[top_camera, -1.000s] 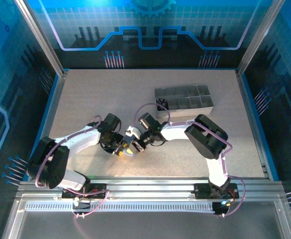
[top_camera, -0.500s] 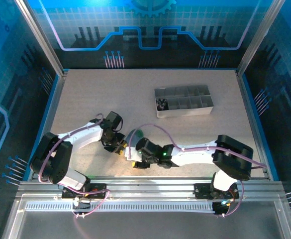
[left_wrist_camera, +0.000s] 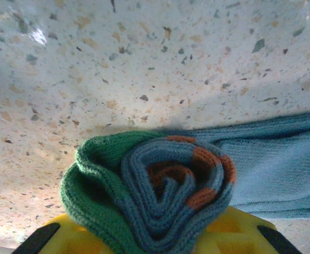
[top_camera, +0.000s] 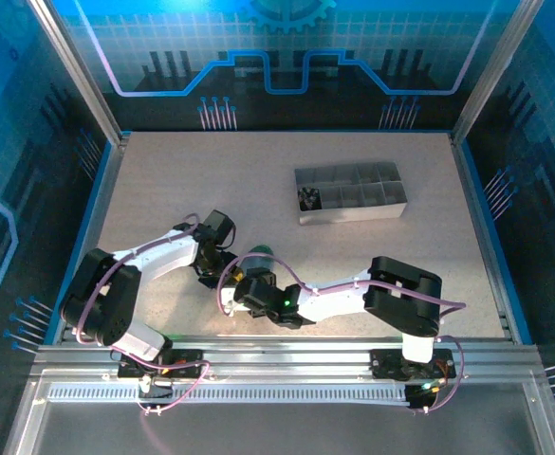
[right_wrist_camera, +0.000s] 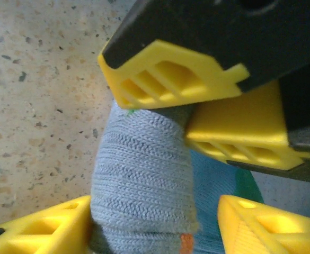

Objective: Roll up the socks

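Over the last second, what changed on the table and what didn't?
The right arm swung down toward the near edge, bringing the right hand round to the near side of the rolled sock; its jaws now stand open astride the roll. The left hand kept its pinch on the sock, barely shifting. The grey tray stayed put.

The overhead view was evenly bright and sharp, blue-tinted at its edges, with soft shadows on the table (top_camera: 182,180). The left wrist view had a glare spot at upper left and a shadow behind the rolled sock (left_wrist_camera: 149,196). The right wrist close-up was dimmer and soft toward its edges.
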`<action>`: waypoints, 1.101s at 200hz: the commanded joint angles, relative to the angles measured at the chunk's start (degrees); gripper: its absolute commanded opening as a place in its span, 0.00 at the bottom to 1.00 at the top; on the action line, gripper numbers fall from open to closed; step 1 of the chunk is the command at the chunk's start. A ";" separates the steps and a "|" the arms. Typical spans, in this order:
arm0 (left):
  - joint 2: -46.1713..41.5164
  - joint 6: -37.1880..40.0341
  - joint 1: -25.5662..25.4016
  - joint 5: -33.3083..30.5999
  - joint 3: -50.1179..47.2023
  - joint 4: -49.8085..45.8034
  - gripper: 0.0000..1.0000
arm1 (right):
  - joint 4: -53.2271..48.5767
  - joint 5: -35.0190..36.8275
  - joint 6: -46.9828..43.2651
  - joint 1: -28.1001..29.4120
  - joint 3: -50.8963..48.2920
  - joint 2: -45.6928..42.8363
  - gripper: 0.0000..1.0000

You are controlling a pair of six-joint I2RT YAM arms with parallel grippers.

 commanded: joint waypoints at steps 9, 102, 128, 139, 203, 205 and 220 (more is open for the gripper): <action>2.55 1.06 -0.27 -3.04 -1.40 -6.82 0.24 | 1.72 3.16 -1.40 0.14 2.02 2.26 0.61; -2.64 0.73 0.25 -2.99 0.21 -7.25 0.49 | -15.82 -12.63 14.52 -5.37 6.07 6.73 0.00; -5.40 1.33 1.36 -2.86 2.38 -9.36 0.72 | -18.29 -24.11 20.55 -9.00 3.12 6.84 0.00; -6.74 1.73 2.12 -3.19 2.90 -10.00 0.79 | -18.48 -29.88 22.17 -10.57 1.82 6.97 0.00; -11.51 3.30 3.17 -1.29 0.48 -5.35 0.79 | -18.81 -44.59 29.29 -17.18 -0.77 10.28 0.00; -11.62 3.20 3.09 -1.22 0.39 -5.09 0.79 | -18.78 -44.85 29.54 -17.40 -0.79 10.40 0.00; -12.16 3.15 2.93 -1.11 -0.64 -4.50 0.74 | -18.75 -46.95 30.68 -18.88 -0.94 11.35 0.00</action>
